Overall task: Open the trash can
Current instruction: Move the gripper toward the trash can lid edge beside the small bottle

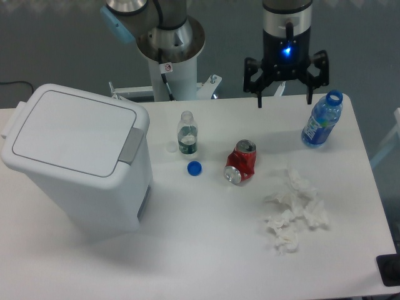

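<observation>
Your white matte table (pixel 206 250), your gripper (pixel 285 87) hanging over its far edge with fingers spread wide, blue-tinted plastic bottle (pixel 322 120) beside it, crushed red can (pixel 241 162), crumpled tissue (pixel 294 212), boxy round-cornered trash can (pixel 78 156) far left, lid flat and closed.

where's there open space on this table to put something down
Bare tabletop runs along the near edge, between the trash can and the crumpled tissues. Another free patch lies between the crushed red can and the blue bottle, below the gripper, whose jaws are spread. It is crowded around the small clear bottle and blue cap.
</observation>
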Tool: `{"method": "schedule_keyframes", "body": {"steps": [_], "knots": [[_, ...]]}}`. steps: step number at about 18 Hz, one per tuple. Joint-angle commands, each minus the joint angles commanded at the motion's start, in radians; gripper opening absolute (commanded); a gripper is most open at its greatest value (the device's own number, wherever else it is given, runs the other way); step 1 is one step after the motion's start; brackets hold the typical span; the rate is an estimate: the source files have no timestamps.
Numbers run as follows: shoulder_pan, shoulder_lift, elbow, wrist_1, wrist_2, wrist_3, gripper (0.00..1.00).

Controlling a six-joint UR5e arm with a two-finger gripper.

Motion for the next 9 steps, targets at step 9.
{"method": "schedule_keyframes", "body": {"steps": [9], "knots": [[-0.135,-0.069,0.051,0.049,-0.028,-0.092,1.0]]}}
